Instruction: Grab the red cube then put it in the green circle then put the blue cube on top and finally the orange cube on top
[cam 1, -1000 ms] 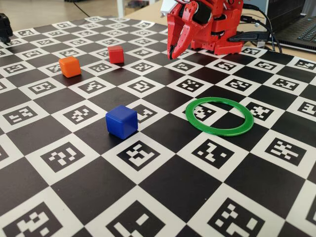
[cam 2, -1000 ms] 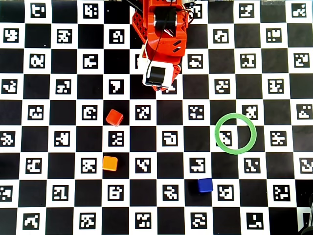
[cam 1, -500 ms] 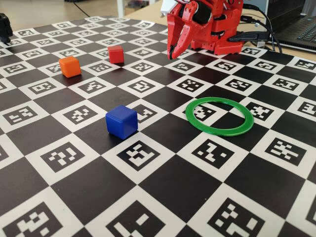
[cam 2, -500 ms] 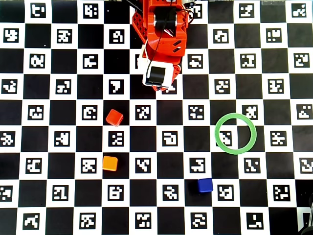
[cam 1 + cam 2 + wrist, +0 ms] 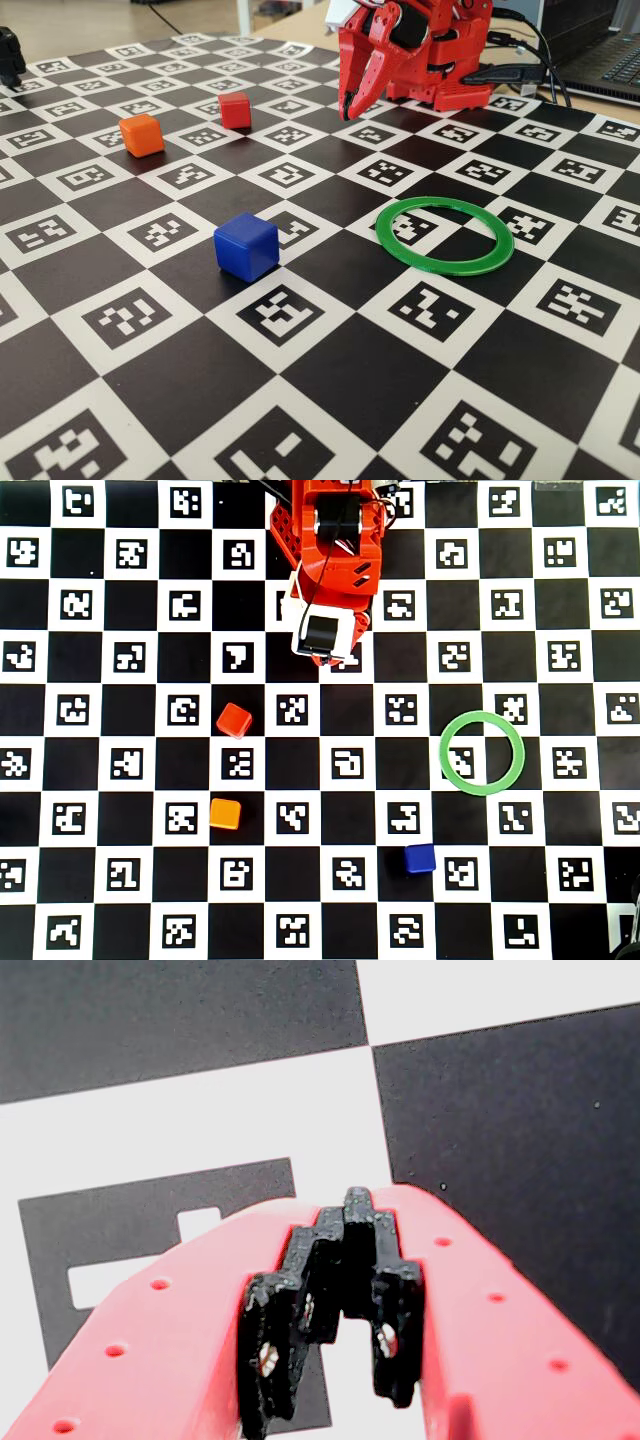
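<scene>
My red gripper (image 5: 350, 110) hangs shut just above the board at the back, with nothing between its fingers. In the wrist view the gripper (image 5: 355, 1200) shows its tips meeting over a white square. The red cube (image 5: 235, 109) (image 5: 234, 720) sits to the gripper's left in the fixed view, well apart from it. Further left in that view is the orange cube (image 5: 142, 135) (image 5: 226, 813). The blue cube (image 5: 245, 245) (image 5: 420, 858) stands alone toward the front. The green circle (image 5: 440, 268) (image 5: 481, 790) lies flat and holds nothing.
The board (image 5: 330, 400) is a black-and-white checkerboard with printed markers. The arm's red base (image 5: 450, 70) stands at the back edge. Cables (image 5: 515, 72) and a laptop (image 5: 610, 60) lie behind it at the right. A dark object (image 5: 8, 55) sits at the far left.
</scene>
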You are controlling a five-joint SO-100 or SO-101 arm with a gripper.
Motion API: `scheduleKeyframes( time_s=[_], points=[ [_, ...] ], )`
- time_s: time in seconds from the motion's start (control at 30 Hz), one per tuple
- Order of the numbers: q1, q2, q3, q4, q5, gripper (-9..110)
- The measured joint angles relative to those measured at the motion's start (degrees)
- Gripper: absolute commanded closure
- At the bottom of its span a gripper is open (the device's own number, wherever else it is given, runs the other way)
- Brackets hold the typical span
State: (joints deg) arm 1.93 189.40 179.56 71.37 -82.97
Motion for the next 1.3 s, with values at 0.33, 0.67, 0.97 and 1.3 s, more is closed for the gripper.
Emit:
scheduleKeyframes(
  time_s=[0.33, 0.67, 0.97, 1.3],
  points=[
    [0.26, 0.00, 0.00, 0.09, -2.11, 107],
    [0.26, 0.00, -0.09, 0.18, -1.93, 107],
    [0.35, -11.95, -11.25, 3.96, 7.56, 107],
    [0.44, -40.61, -51.33, 12.30, 36.65, 95]
  ],
)
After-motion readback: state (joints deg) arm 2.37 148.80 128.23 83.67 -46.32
